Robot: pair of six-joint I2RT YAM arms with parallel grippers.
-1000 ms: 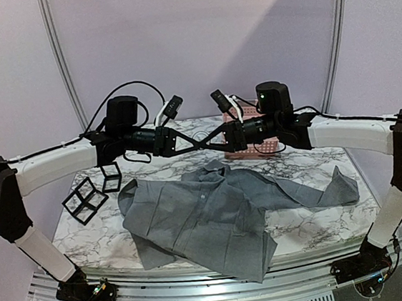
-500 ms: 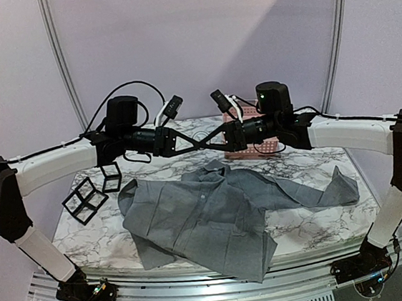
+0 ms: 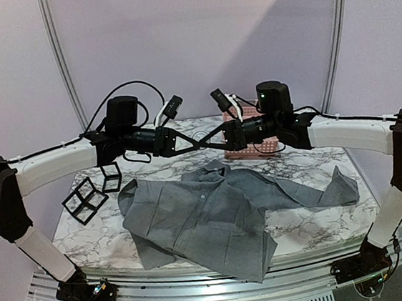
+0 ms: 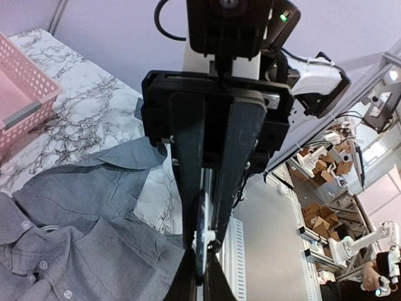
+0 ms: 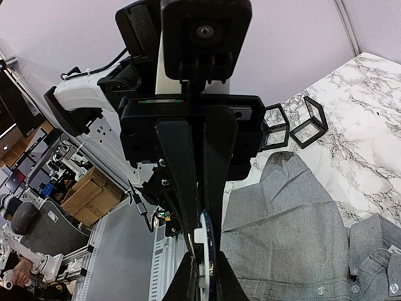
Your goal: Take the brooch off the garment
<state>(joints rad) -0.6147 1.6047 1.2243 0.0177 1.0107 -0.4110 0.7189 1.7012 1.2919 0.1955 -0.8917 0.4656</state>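
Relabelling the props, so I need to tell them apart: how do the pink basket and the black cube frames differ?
The pink basket is one latticed container at the table's back, just right of centre; the black cube frames are several bare, open outlines with no walls, standing left of the grey garment. Both stand on the marble table.

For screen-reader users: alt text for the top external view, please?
The left arm and right arm reach inward, left fingers and right fingers meeting tip to tip above a crumpled grey shirt on a marble table. A pink basket sits behind them; black wire cubes stand at left.
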